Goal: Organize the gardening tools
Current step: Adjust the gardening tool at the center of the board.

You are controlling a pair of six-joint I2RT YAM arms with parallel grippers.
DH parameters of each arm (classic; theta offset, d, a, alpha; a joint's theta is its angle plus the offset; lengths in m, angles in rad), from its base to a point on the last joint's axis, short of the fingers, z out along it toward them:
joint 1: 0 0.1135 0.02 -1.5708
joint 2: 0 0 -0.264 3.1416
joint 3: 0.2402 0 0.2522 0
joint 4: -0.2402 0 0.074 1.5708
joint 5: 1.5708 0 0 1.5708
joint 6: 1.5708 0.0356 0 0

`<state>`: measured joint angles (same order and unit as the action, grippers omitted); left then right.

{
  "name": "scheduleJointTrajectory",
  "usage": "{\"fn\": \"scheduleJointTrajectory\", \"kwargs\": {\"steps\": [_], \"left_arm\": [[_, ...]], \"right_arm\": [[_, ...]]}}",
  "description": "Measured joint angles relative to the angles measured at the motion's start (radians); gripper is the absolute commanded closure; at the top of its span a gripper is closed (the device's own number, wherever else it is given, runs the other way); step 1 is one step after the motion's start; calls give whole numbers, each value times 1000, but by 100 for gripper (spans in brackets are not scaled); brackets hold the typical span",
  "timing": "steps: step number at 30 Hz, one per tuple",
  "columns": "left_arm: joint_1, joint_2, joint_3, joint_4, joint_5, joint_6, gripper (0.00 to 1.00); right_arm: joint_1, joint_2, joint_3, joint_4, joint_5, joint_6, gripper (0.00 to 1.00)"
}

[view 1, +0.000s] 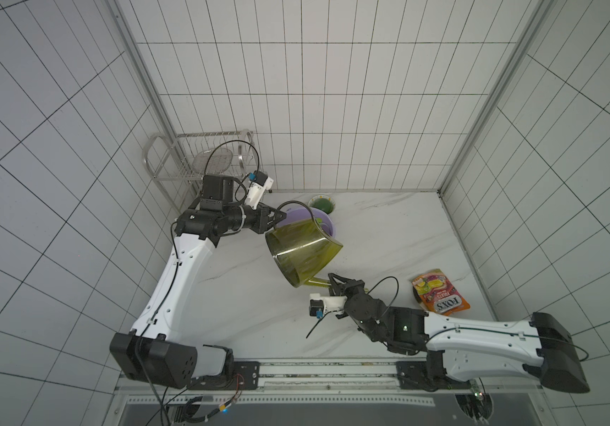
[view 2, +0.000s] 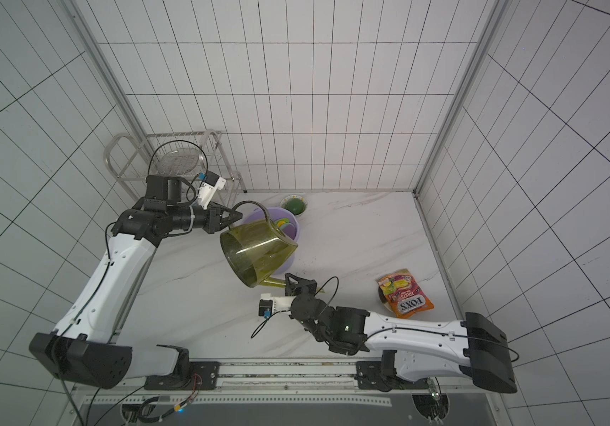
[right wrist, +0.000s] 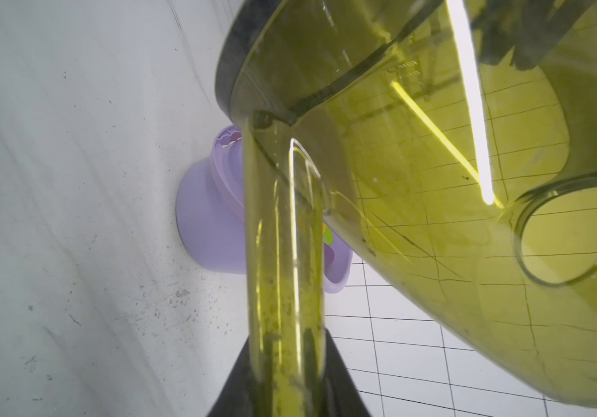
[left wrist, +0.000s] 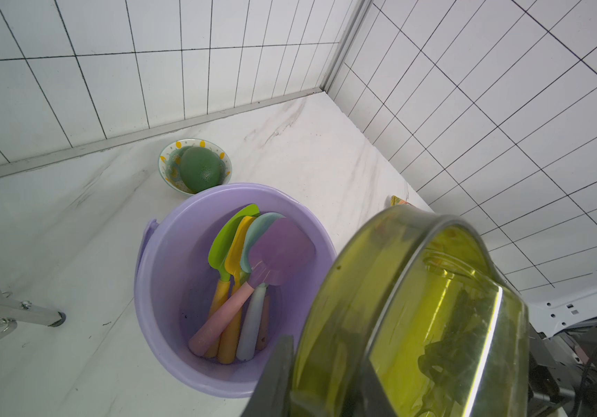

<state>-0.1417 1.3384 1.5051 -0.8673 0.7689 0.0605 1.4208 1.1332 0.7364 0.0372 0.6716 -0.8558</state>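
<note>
- Above the bench (view 1: 388, 236), the left tool (view 1: 281, 215) is closed on the handle end of the watering can (view 1: 303, 250).
- The right tool (view 1: 332, 283) is pinched narrowly round the can's spout.
- The can hangs clear of the bench, tilted, between both tools and partly over the lilac bucket (left wrist: 167, 231).
- The shovels (left wrist: 242, 260) stand inside the bucket, blades up.
- A snack bag (view 1: 439, 291) lies on the bench near the right arm.
</note>
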Motion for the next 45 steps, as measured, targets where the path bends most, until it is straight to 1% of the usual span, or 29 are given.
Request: {"fn": "scheduleJointTrajectory", "kwargs": {"steps": [4, 8, 12, 18, 23, 27, 32, 34, 38, 45], "left_arm": [[6, -54, -26, 54, -21, -18, 100], [9, -92, -32, 98, -59, -24, 100], [14, -106, -34, 124, -120, -32, 100], [35, -106, -34, 150, -250, -56, 100], [56, -106, -34, 182, -322, -97, 100], [65, -106, -34, 204, -372, -118, 100], [67, -112, -35, 224, -433, -129, 100], [67, -119, -46, 238, -447, -127, 100], [71, -132, -82, 267, -447, -106, 100], [72, -147, -156, 289, -382, -33, 100]], "right_arm": [[2, 39, 108, -149, -10, 163, 71], [1, 56, 195, -251, -10, 330, 62], [1, 55, 240, -294, -9, 465, 51], [0, 47, 288, -352, 8, 657, 35], [-1, 44, 350, -427, 17, 800, 34], [-1, 16, 373, -477, -17, 896, 33], [-12, -52, 375, -527, -121, 983, 31], [-32, -78, 378, -545, -168, 1012, 30], [-111, -117, 406, -591, -298, 1072, 30], [-281, -107, 545, -687, -609, 1147, 30]]}}
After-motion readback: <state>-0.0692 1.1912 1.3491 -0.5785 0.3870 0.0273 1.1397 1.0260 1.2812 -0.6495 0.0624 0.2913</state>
